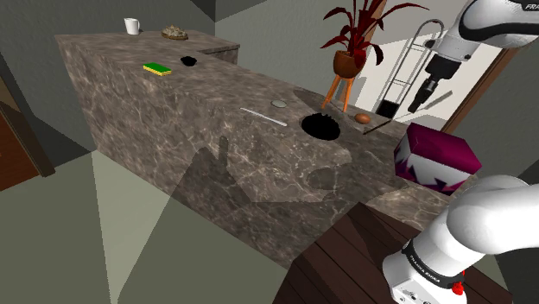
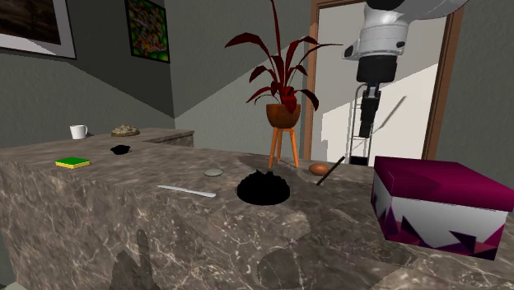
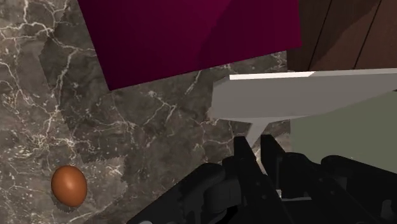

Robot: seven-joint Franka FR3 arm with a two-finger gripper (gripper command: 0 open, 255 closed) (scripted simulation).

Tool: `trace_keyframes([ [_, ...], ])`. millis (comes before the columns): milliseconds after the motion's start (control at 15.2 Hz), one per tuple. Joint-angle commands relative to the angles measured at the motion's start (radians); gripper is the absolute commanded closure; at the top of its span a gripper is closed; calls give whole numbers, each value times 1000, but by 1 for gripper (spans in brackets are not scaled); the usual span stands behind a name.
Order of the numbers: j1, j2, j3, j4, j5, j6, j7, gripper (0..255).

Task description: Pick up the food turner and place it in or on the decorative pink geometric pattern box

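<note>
— Shoulder view first. What is the surface like?
— A long worktop (image 1: 216, 147) of brown veined stone, with grey-green walls (image 1: 69, 13) behind it and dark floor planks (image 1: 345, 259) at the shoulder view's lower right. At the far end stand a white mug (image 1: 132, 26) and a green and yellow sponge (image 1: 157, 68). Nearer the arm are a black bowl (image 1: 320, 125) and a brown egg (image 1: 363, 117). The box (image 1: 436, 155), magenta on top with jagged white-patterned sides, sits at the near end.
— And the hand?
— The hand (image 1: 421, 104) hangs in the air above the worktop, between egg and box, and the food turner (image 1: 439, 101) slants out of it.
— The second exterior view?
— Framed pictures (image 2: 148, 29) hang on the wall. A red-leaved plant (image 2: 282, 74) stands on an orange stool (image 2: 284, 148) beside a lit doorway (image 2: 412, 99). The hand points down, well above the worktop, just to the second exterior view's left of the box. The food turner is a thin grey strip beside it.
— The wrist view?
— The two fingers (image 3: 245, 156) stand close together, pinching the food turner's narrow neck, and its flat pale blade spreads just beyond them. Under it lie stone, the box's magenta top and the egg.
</note>
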Motion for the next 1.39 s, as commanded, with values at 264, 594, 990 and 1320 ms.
trace_keyframes([
  [264, -73, -97, -77, -19, -78, -61, -115, 255],
  [594, -127, -148, -154, -3, -146, -106, -224, 255],
  [990, -157, -172, -214, -24, -195, -92, -283, 255],
  [1320, -166, -179, -241, -88, -219, -33, -279, 255],
])
